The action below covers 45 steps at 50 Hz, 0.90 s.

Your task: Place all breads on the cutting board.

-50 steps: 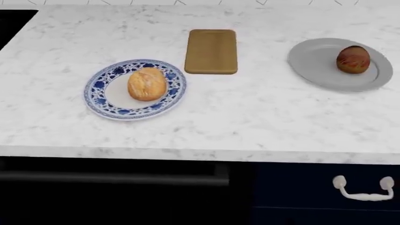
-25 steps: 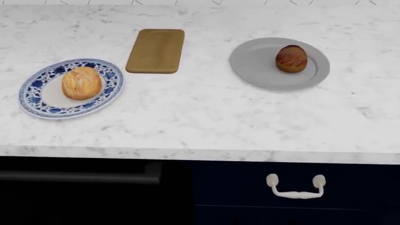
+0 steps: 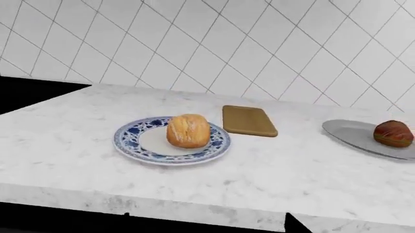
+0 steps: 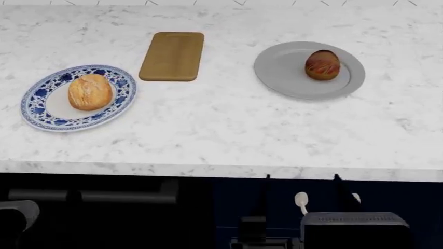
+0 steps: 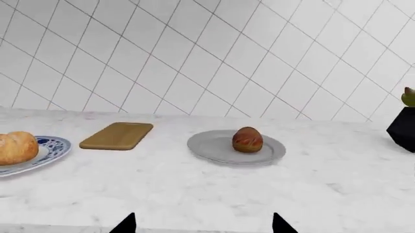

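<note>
The golden-tan roll (image 4: 90, 92) sits on a blue-and-white plate (image 4: 41, 116) at the left. The darker reddish-brown roll (image 4: 322, 65) sits on a grey plate (image 4: 280, 67) at the right. The wooden cutting board (image 4: 173, 56) lies bare between them, further back. My right gripper (image 4: 302, 181) is open and empty, below the counter's front edge, in front of the grey plate. My left gripper (image 3: 207, 221) is open and empty; its wrist view shows the golden roll (image 3: 188, 130), the board (image 3: 248, 120) and the dark roll (image 3: 393, 134). The right wrist view shows the dark roll (image 5: 248, 140) and the board (image 5: 118, 135).
The marble counter (image 4: 229, 135) ends at a front edge close to me. Below it are a dark oven handle (image 4: 118, 196) and a white drawer handle (image 4: 302, 199). A tiled wall (image 5: 194, 58) backs the counter. A black vase (image 5: 403, 127) stands at the far right.
The head view swung right earlier, so everything shifted left in it. Since half a second ago both arms have risen into the bottom of the view. The rolls and plates have not moved.
</note>
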Motion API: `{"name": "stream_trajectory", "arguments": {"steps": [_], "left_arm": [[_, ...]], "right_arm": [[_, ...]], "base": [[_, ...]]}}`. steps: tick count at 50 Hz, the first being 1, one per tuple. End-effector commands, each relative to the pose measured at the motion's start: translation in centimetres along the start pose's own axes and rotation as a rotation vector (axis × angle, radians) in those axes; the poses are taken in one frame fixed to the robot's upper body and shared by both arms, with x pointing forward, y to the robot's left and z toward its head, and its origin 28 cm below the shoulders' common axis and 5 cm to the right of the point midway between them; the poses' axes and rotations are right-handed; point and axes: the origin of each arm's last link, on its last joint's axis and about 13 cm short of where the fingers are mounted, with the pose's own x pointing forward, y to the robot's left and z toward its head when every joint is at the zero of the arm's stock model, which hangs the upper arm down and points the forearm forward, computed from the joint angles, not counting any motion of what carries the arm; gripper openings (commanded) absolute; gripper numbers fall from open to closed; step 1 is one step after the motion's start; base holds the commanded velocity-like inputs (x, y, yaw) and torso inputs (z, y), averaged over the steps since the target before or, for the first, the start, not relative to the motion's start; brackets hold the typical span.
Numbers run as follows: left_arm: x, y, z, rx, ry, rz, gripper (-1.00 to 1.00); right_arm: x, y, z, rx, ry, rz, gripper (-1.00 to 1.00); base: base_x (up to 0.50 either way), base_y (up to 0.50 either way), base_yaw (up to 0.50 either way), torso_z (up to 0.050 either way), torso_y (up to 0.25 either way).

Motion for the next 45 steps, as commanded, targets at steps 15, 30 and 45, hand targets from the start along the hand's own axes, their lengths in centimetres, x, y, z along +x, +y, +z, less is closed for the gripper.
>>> {"name": "stream_trajectory", "arguments": {"steps": [15, 30, 45], "left_arm": [[-4.0, -1.9, 14.9, 0.112, -0.104, -0.088, 1.0], [-5.2, -2.0, 16.9, 0.13, -0.149, -0.081, 1.0], [-5.7, -2.1, 17.7, 0.134, -0.173, -0.081, 1.0]], "right_arm": [[0.2, -0.7, 14.4, -0.091, -0.219, 0.054, 1.0], [0.0, -0.3, 17.0, -0.2, -0.255, 0.058, 1.0], [0.2, -0.7, 17.5, -0.162, -0.284, 0.013, 1.0]], "base": [[0.0, 0.0, 0.0, 0.0, 0.0], [0.0, 0.0, 0.0, 0.0, 0.0], [0.06, 0.0, 0.0, 0.0, 0.0]]}}
